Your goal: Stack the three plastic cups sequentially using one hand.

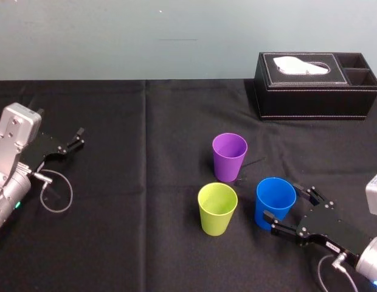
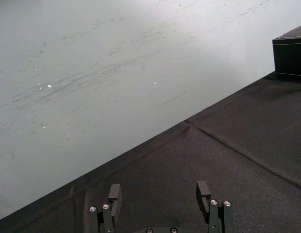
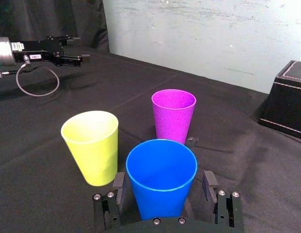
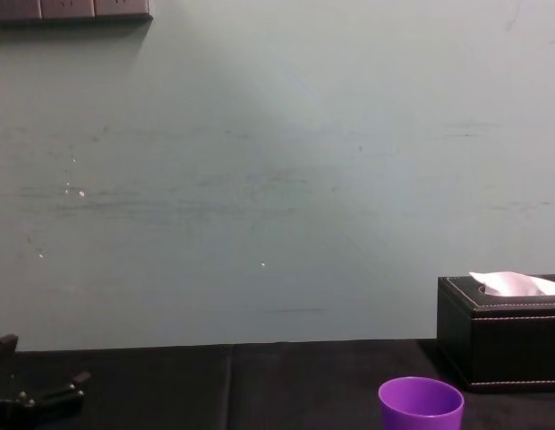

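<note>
The right gripper (image 1: 289,204) has its fingers apart around the upright blue cup (image 3: 161,172), which stands just beside the yellow-green cup (image 1: 217,208) and near the purple cup (image 1: 229,156), while the left gripper (image 1: 79,139) rests well apart, fingers spread.

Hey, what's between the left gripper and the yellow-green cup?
Only bare black tablecloth lies between the left gripper and yellow-green cup, in the head view.

Soft, even room light, fairly bright on the pale wall (image 4: 277,179). The black desk (image 1: 115,243) reads dark; the purple cup (image 1: 229,157) throws a faint shadow leftward.
</note>
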Motion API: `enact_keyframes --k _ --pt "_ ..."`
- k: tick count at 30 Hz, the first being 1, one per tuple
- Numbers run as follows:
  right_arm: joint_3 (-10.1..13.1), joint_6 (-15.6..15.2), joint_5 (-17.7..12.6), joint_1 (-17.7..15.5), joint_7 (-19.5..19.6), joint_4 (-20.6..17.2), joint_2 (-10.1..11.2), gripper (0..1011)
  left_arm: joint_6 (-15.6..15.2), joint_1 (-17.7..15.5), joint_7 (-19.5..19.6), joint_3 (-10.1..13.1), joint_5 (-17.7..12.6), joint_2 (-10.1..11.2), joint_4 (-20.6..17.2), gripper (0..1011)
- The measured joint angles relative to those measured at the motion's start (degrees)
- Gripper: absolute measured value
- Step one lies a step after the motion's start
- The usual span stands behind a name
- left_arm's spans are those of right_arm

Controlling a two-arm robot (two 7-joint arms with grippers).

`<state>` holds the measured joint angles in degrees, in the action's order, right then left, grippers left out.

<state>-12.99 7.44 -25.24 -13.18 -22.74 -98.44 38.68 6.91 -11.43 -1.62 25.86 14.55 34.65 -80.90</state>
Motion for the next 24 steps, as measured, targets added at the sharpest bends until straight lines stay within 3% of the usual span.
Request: enact_keyframes --k 11,17,24 --pt "-0.92 -1.43 1.77 3.32 -1.97 1.88 -2.75 1000 0.0 0.0 0.0 0.0 0.0 0.0 0.0 1011" --pt "-0.89 -1.41 1.75 3.18 -1.96 1.84 -2.61 1000 0.0 0.0 0.0 0.0 0.0 0.0 0.0 1011" --pt "-0.84 -1.35 1.66 3.04 -1.86 1.74 -2.48 885 0.0 0.0 0.0 0.0 0.0 0.0 0.0 1012"
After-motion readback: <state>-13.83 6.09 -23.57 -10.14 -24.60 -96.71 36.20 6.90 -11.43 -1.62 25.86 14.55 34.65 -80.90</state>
